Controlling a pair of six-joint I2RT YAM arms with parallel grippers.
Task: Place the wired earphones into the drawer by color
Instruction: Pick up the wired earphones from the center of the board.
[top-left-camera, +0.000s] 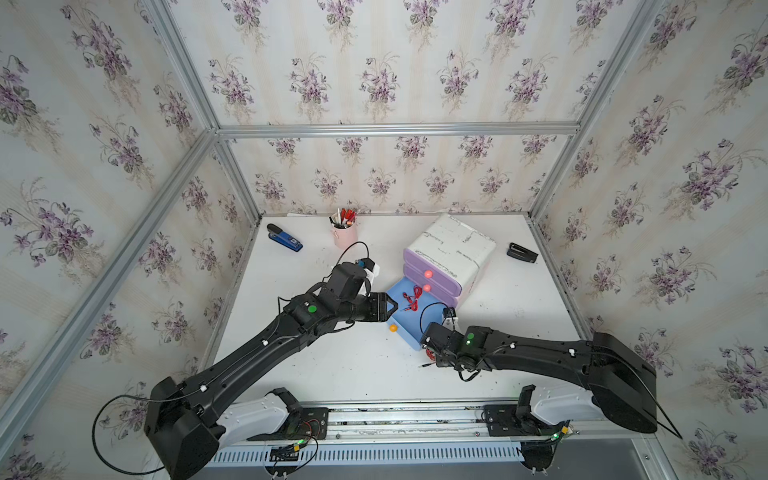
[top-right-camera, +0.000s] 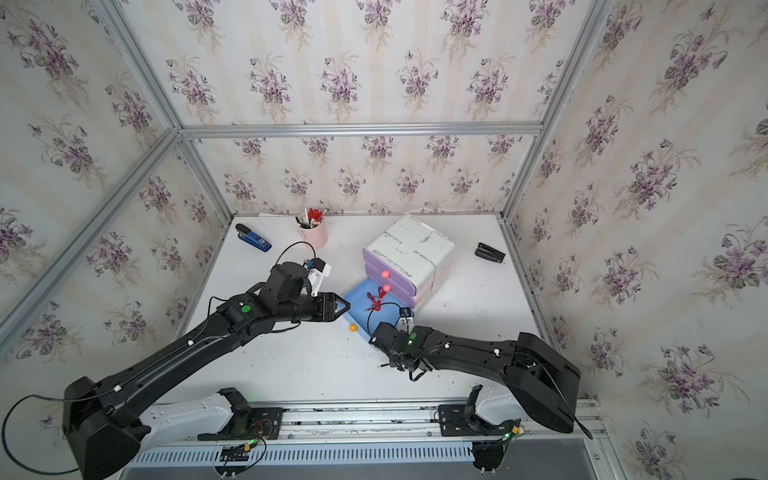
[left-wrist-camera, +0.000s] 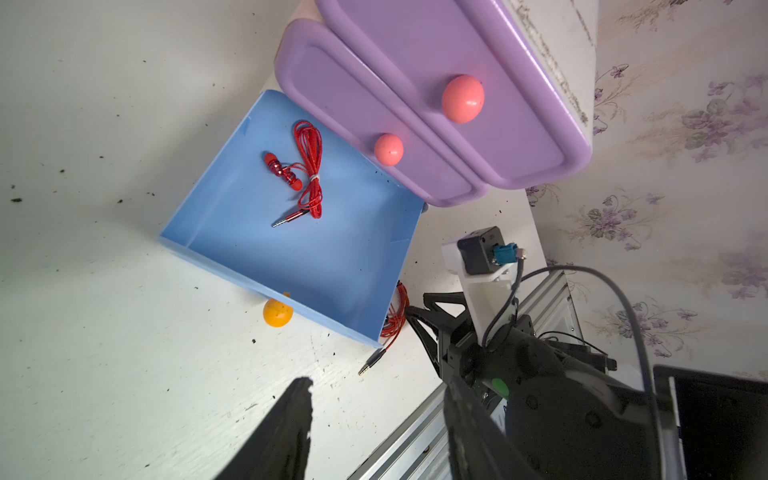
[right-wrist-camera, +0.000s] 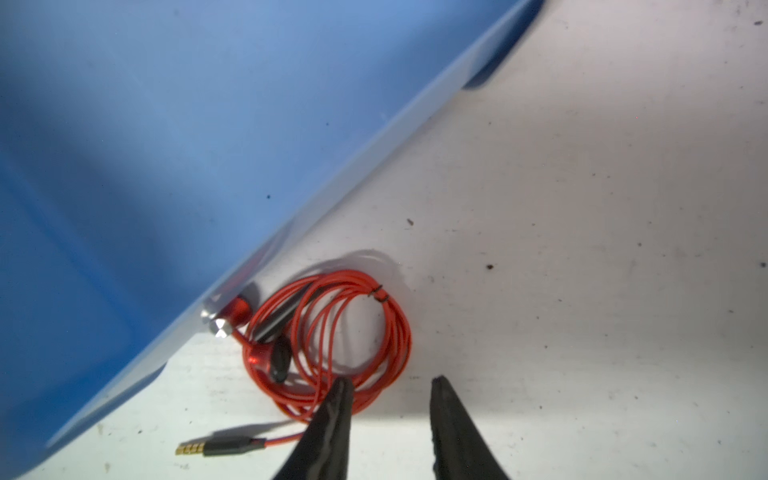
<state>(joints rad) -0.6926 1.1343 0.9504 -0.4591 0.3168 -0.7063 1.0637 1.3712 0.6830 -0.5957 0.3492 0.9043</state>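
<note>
Two jaws of the right gripper (right-wrist-camera: 390, 384) stand apart, clamped on nothing, tips down close to the table (right-wrist-camera: 582, 208). One fingertip (right-wrist-camera: 343, 388) overlaps the near rim of the red earphones on the table (right-wrist-camera: 332, 328); the other is over bare surface beside them. That bundle is a round coil with no real long axis. Its buds (right-wrist-camera: 232, 320) lie on the far side from the gripper, at the side wall of the blue drawer (right-wrist-camera: 124, 124), touching or just short of it, cannot tell which. Its jack plug (right-wrist-camera: 220, 446) trails free on the gripper's side, tip pointing toward the left arm's half of the table. In both top views the right fingers are hidden under their own wrist and only a red sliver and the plug show. From the left wrist, the drawer wall cuts off about half the coil. Across the pulled-out drawer hangs the left gripper (top-left-camera: 392, 306), jaws apart and empty; one finger (left-wrist-camera: 297, 415) reads clear, its mate merges with the dark right arm behind. Ahead of it, inside, lie the red earphones in the drawer (left-wrist-camera: 309, 166): a long hank tied at mid-length, axis running askew from cabinet end to drawer front, plug tip aimed back at the left gripper. Beyond, the cabinet (top-left-camera: 453, 245) carries two shut purple drawers (left-wrist-camera: 436, 104) with pink knobs (left-wrist-camera: 462, 98).
</note>
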